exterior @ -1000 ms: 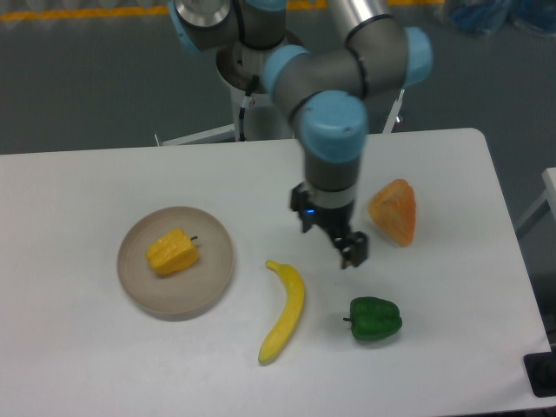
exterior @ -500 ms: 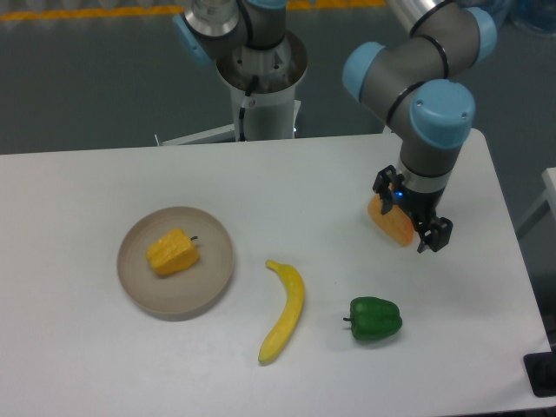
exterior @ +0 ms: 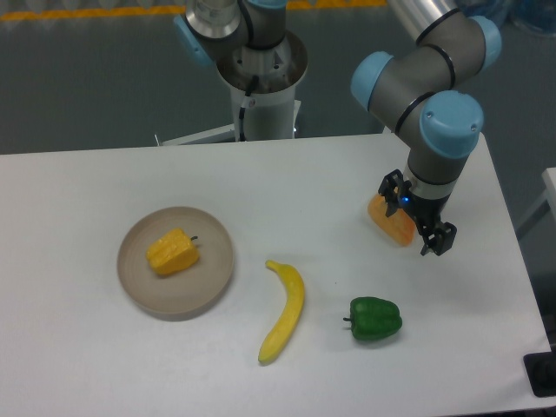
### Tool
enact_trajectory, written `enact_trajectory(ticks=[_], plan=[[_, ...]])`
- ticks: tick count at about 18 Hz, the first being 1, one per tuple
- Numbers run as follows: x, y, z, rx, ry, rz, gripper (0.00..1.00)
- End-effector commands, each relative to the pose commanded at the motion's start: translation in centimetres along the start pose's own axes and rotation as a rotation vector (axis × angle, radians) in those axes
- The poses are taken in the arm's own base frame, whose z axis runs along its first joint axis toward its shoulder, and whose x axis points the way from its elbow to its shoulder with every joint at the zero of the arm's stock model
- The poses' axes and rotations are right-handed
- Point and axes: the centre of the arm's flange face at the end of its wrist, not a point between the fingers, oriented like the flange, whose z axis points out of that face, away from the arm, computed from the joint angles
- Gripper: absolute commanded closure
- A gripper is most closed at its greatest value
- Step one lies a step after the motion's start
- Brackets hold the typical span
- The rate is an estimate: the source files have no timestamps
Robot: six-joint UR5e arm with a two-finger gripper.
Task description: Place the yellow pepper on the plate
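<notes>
One object is already where I want it: the small lumpy yellow-orange pepper is lying on the round, shallow beige-grey plate, near the dish's centre, with its tiny dark stem pointing right. Over the past second I am watching the arm swing away from the middle of the white table to the far right side, and in the last half second it is only creeping a little further right and down. That tells me the arm is approaching the orange wedge, carrying nothing. The black two-finger gripper is hanging empty above the table, just beside the flat orange triangular wedge and partly covering it; both fingers are showing clearly, and the pincer is apart.

Around the plate, the long yellow banana is lying just to its right, and the dark green bell pepper is sitting further right, below the gripper. Nothing is crowding the plate itself. The wedge is the only thing close enough to be nudged, in my judgement, if the arm drops lower.
</notes>
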Motion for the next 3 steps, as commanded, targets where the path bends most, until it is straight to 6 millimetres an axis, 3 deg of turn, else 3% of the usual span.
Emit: enact_trajectory(ticks=[3], plan=[[-0.06,0.00,0.03,0.000,0.000,0.000,0.00]])
